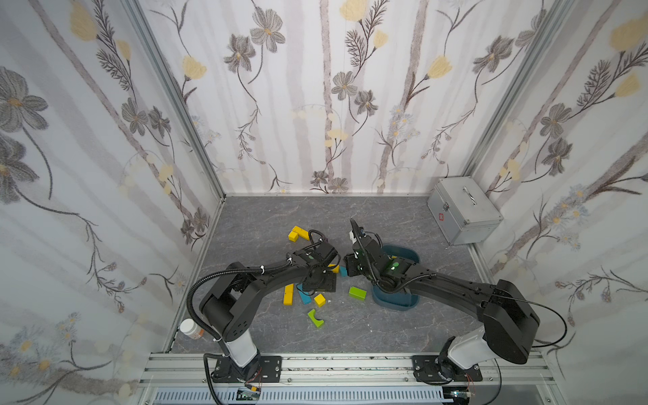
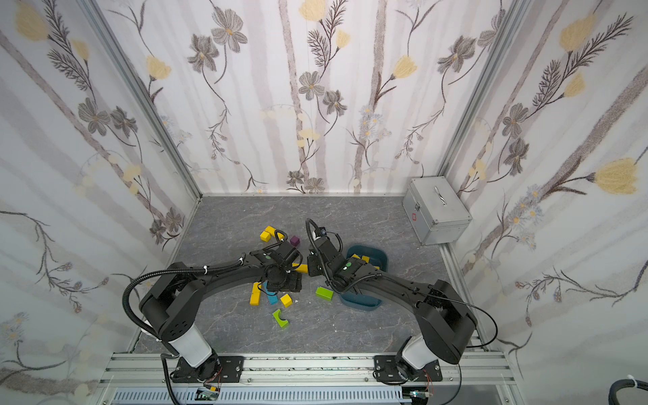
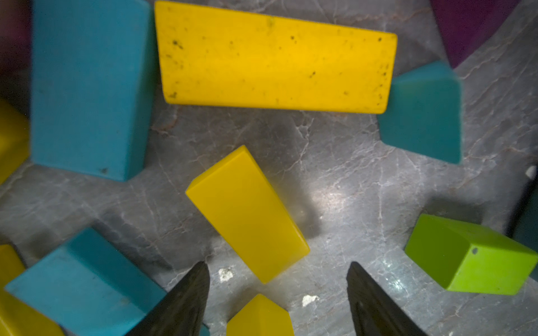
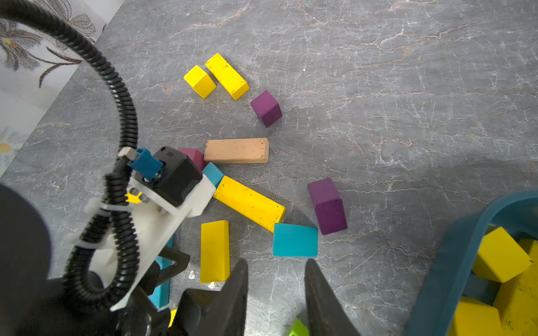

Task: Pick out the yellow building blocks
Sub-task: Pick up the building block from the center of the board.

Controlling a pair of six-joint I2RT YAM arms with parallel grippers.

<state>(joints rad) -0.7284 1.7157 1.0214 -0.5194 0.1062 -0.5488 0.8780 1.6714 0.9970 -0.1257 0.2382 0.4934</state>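
loose blocks point(image 1: 288, 294): middle of table point(image 1: 350, 217) | bin point(image 1: 396, 303): right of them, blocks inside | case point(image 1: 464, 214): far-right corner

Lit brightly and evenly in both top views, with straight lines bowed toward the edges. Blurred at the rim of the left wrist view, with glare on the tabletop point(image 3: 343, 200) beside the soft shadow of a yellow building block point(image 3: 247, 215). Sharper through the right wrist view.

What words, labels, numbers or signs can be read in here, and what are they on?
No text reads clearly.
Silver metal case: a red sign on its front, too small and blurred to read.
White bottle: orange label, blurred, unreadable.
Black camera housing on the left wrist: a tiny mark, too small to read.
Yellow building blocks: no writing.
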